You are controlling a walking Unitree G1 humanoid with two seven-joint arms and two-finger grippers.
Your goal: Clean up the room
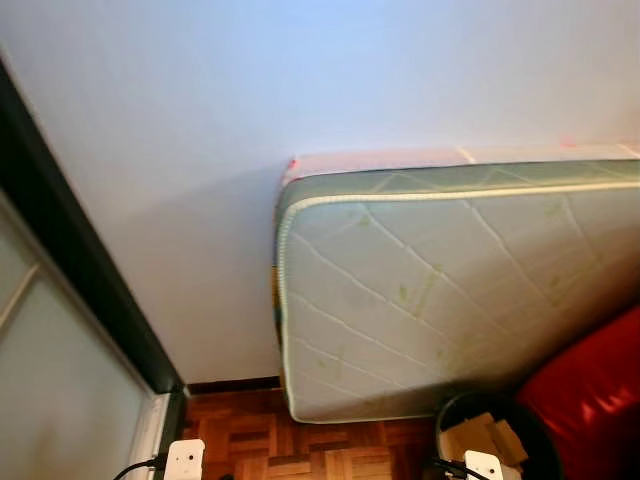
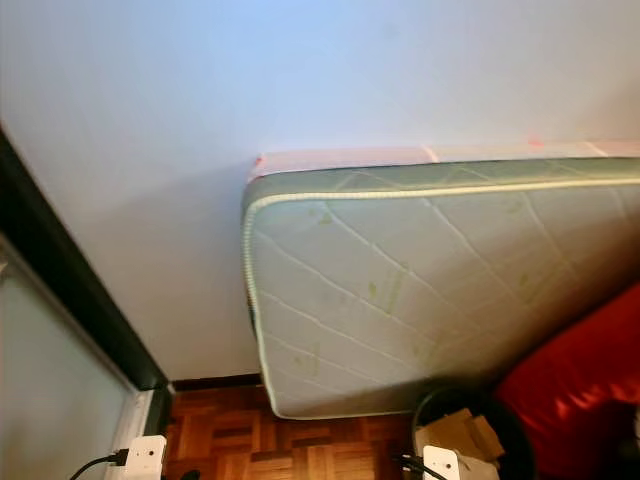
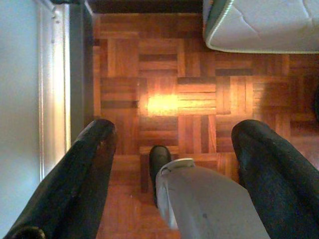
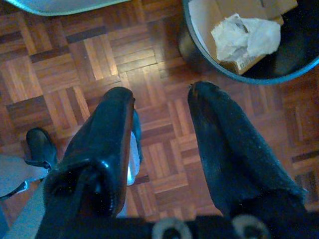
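Observation:
A black round bin (image 1: 446, 408) stands on the parquet floor at the lower right, with cardboard pieces (image 1: 482, 436) in it. The right wrist view looks down into the bin (image 4: 192, 47), where crumpled white paper (image 4: 244, 37) lies on the cardboard. My right gripper (image 4: 160, 92) hangs open above the floor just beside the bin, holding nothing. My left gripper (image 3: 174, 130) is open too, over bare parquet, with my own grey leg and black foot (image 3: 159, 159) below it.
A quilted white-and-green mattress (image 1: 440, 290) leans on its side against the white wall. A red soft object (image 1: 595, 390) lies behind the bin. A dark door frame (image 1: 70, 260) with a frosted panel (image 1: 50, 400) runs along the left.

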